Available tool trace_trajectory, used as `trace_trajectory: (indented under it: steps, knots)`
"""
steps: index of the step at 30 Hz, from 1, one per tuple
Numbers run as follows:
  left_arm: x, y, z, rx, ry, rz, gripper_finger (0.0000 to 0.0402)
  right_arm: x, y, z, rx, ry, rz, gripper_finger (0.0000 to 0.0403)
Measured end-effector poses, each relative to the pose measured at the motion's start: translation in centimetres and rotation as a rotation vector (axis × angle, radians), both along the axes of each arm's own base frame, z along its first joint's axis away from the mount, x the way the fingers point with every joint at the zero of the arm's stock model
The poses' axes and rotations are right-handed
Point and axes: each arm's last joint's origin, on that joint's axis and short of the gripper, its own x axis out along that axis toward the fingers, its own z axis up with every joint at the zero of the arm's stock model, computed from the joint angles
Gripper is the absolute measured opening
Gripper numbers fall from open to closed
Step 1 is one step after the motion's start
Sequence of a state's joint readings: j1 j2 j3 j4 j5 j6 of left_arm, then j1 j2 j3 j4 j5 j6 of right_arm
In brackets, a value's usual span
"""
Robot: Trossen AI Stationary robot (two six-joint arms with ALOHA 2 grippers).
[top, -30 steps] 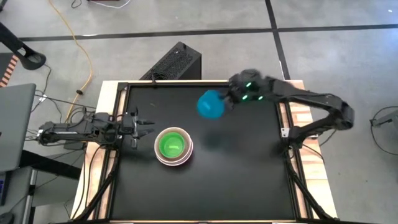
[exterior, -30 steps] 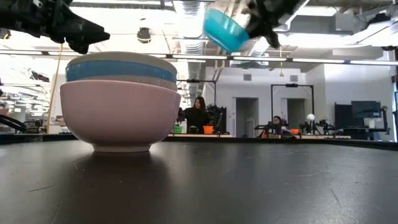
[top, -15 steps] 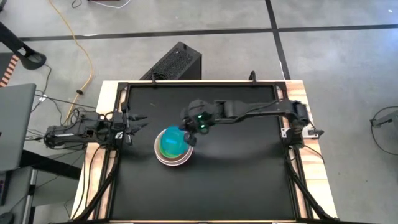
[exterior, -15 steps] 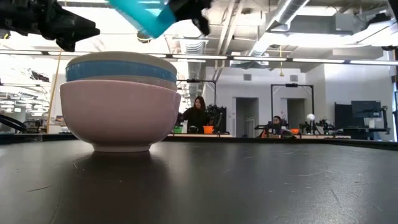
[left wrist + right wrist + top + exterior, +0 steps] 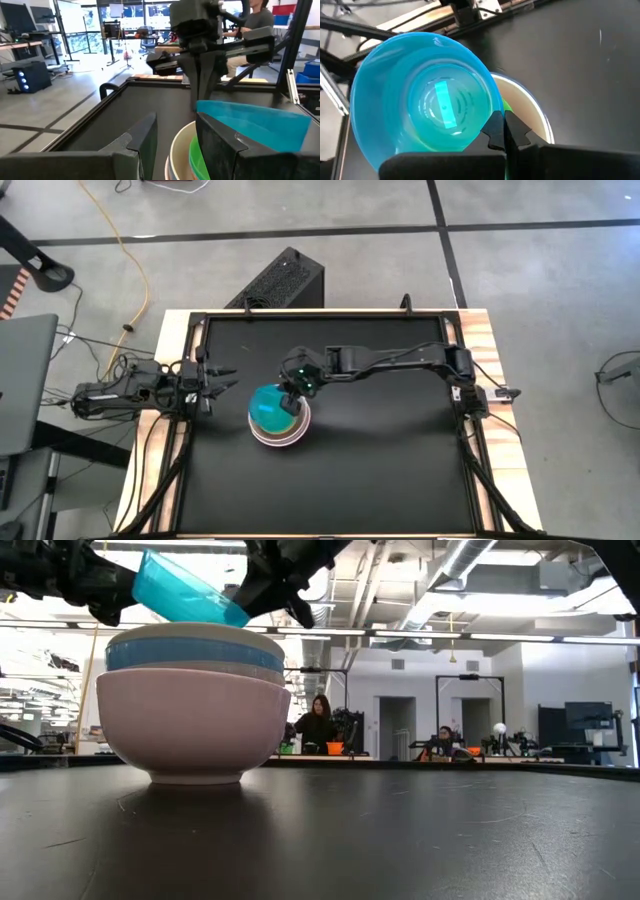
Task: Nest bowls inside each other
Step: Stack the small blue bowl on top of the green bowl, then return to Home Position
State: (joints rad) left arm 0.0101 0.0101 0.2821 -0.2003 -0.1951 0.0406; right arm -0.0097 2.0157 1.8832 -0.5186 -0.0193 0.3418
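Note:
A teal bowl (image 5: 266,408) (image 5: 185,595) hangs tilted just over a stack of nested bowls, with my right gripper (image 5: 293,394) (image 5: 505,131) shut on it. The stack is a pink bowl (image 5: 190,725) resting by its base on the black table, holding a blue bowl (image 5: 190,652), a cream bowl (image 5: 535,115) and a green bowl (image 5: 196,160) innermost. My left gripper (image 5: 222,377) (image 5: 175,145) waits open at the table's left edge, level, pointing at the stack. My right gripper pinches the teal bowl's rim (image 5: 492,119) on the side toward the table's right, one finger inside the wall and one outside. The fingers slant down from the right. The bowl is tilted, its mouth up and to the right; I cannot tell whether its underside touches the stack.
The table has a raised black frame (image 5: 200,330) and wooden side strips (image 5: 485,350). A black box (image 5: 280,280) and cables lie on the floor behind it. The black surface to the right of and in front of the stack is bare. People sit far off in the room (image 5: 318,720).
My right gripper has carried the teal bowl from over the far middle of the table leftward and toward the near edge, sinking until it is over the stack. The bowl has stayed tilted in the hold. My left gripper has drawn back a little toward the left edge.

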Motion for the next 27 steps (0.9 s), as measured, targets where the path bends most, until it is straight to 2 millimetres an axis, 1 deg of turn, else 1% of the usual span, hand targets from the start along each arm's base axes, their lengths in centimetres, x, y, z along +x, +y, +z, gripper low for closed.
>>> trace_trajectory:
  steps: [5, 10, 16, 20, 27]
  knots:
    - [0.0, 0.0, 0.0, 0.0, 0.001, -0.002, 0.0125, 0.0, -0.3, -0.3, 0.016, 0.023, -0.021, 0.0]
    - [0.0, 0.0, 0.0, 0.001, -0.004, -0.014, 0.0125, -0.4, -0.4, -0.7, -0.012, 0.077, -0.062, 0.0]
    - [0.0, 0.0, 0.1, -0.003, -0.008, -0.014, 0.0125, -0.5, -0.3, -0.8, -0.011, 0.099, -0.06, 0.0004]
    - [0.0, 0.0, 0.1, -0.007, -0.009, -0.015, 0.0125, -0.7, -0.3, -1.0, -0.013, 0.12, -0.059, 0.0025]
    - [0.0, 0.0, 0.1, -0.01, -0.009, -0.016, 0.0125, -0.7, -0.3, -1.0, -0.014, 0.129, -0.057, 0.0086]
